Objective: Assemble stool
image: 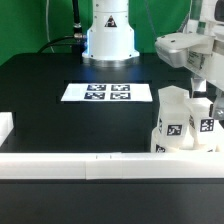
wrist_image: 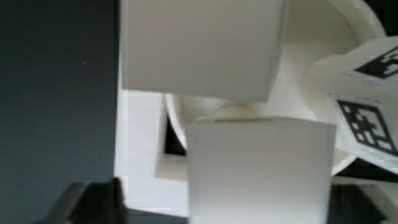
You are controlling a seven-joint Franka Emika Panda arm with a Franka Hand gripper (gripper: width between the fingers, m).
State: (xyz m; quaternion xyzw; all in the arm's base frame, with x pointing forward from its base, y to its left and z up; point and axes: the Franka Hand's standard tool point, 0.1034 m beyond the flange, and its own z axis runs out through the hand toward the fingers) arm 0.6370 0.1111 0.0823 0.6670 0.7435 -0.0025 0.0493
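Two views come through to me. From the exterior one I see a black desk (image: 60,120) against a green backdrop (image: 30,25), with the arm's white base (image: 108,35) at the far edge and dark cables running off behind it. I see the marker board (image: 107,92) lying flat near the desk's middle, four tags on it. White rails (image: 90,162) border the near edge, and another rail piece sits at the exterior view's left. At the exterior view's right, close against the near rail, stands the stool (image: 187,125): white blocky legs (image: 172,118) pointing up, each with black-and-white tags on its faces. The pincer (image: 203,97) hangs right over those parts from the upper right, its grey and white body just above them; from here I cannot tell how wide its fingers stand.

On the wrist view I get a tight look: one white leg (wrist_image: 199,50) fills the upper part and a second white block (wrist_image: 263,165) fills the lower middle, the two nearly meeting. The round seat (wrist_image: 347,110) curves alongside, with tags on another leg at the right. Dark fingertips (wrist_image: 93,200) show at the frame's edge, but I cannot tell whether they grip anything.
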